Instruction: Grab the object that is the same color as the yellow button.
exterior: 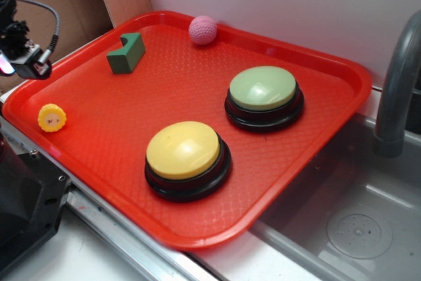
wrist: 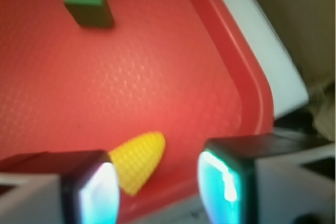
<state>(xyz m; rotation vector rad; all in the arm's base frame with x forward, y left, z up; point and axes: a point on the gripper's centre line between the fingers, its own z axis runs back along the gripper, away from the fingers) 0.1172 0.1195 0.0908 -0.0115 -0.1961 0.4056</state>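
Parted fingers of the gripper (wrist: 157, 190) are filling the bottom of the wrist view, open and holding nothing, with the toy corn (wrist: 137, 161) lying between them, closer to the left pad. On the red tray (exterior: 342, 70), the corn is sitting at nine o'clock near the rim; the green block (exterior: 126, 52) is at eleven, the pink ball (exterior: 202, 29) at twelve, the yellow button (exterior: 183, 149) at six and the green button (exterior: 263, 88) at three. Risk ahead, in my judgement: the tapered, bumpy cob is lying off-centre, so closing fingers could squirt it toward the tray lip.
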